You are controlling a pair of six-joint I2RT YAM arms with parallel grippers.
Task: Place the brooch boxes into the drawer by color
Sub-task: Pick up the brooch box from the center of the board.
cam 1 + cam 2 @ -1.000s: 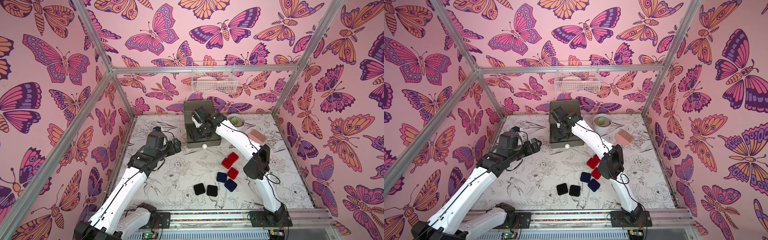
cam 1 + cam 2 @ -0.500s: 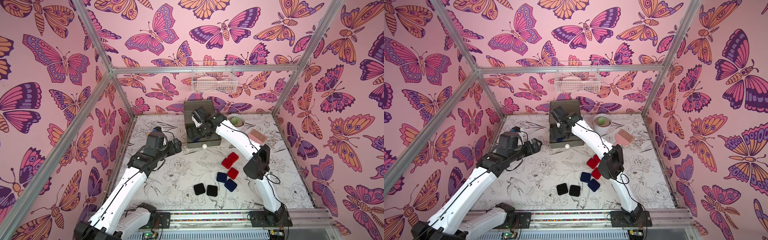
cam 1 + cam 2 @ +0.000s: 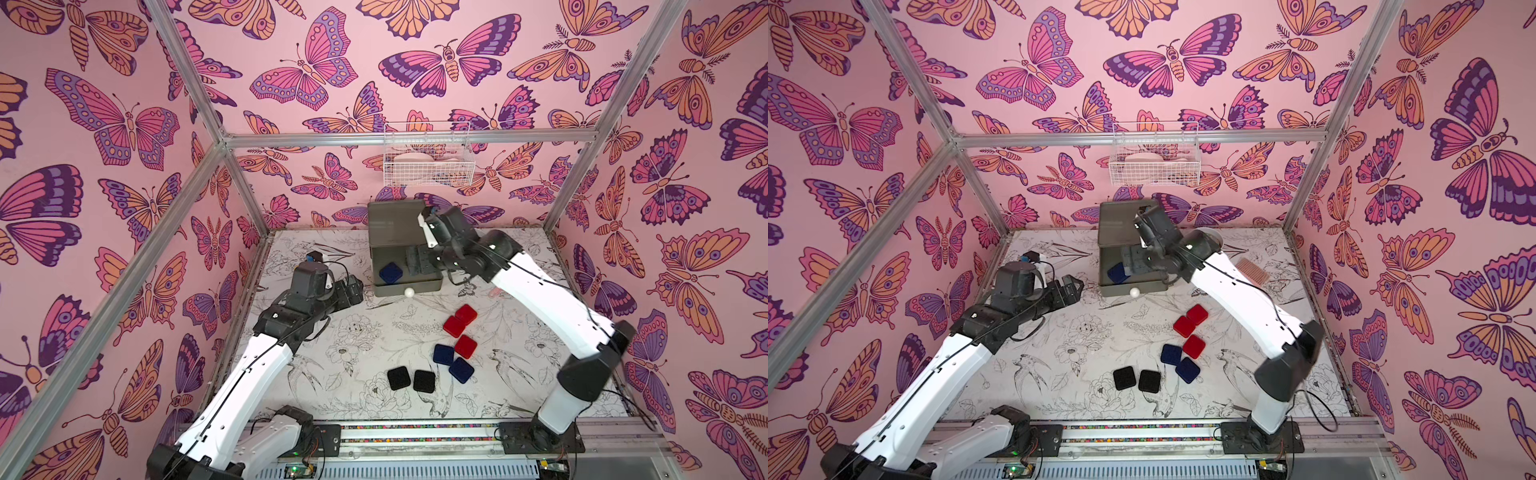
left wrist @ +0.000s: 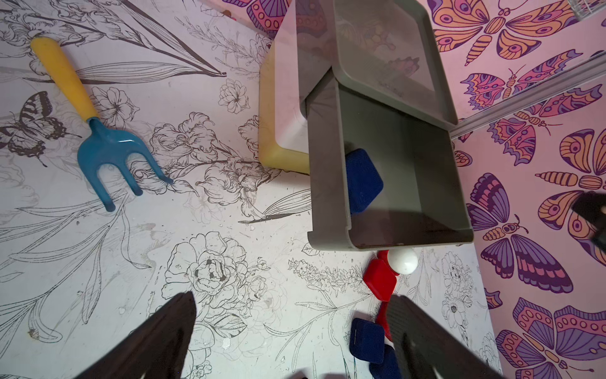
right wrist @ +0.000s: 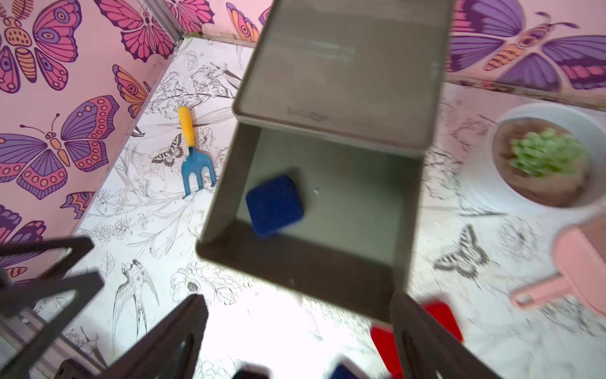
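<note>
Floral mat [image 4: 229, 203]: fork [image 4: 105, 147] and plant pot [image 5: 541, 157] flank drawer [image 4: 377, 65].

The table [image 3: 332, 374], covered in a black-and-white flower and bird print, carries the three-tier drawer chest [image 3: 395, 224] at the back. A small garden fork [image 4: 98, 137] lies to one side of it, a potted succulent [image 5: 547, 157] and a pink dustpan [image 5: 577, 262] to the other. Nearer the front lie three red brooch boxes [image 3: 454, 327], two navy brooch boxes [image 3: 443, 354] and two black brooch boxes [image 3: 399, 377], clustered by color.

One navy brooch box [image 3: 391, 272] lies in the open grey top drawer [image 3: 428, 286]; seven other boxes [image 3: 465, 347] lie clustered before it.
</note>
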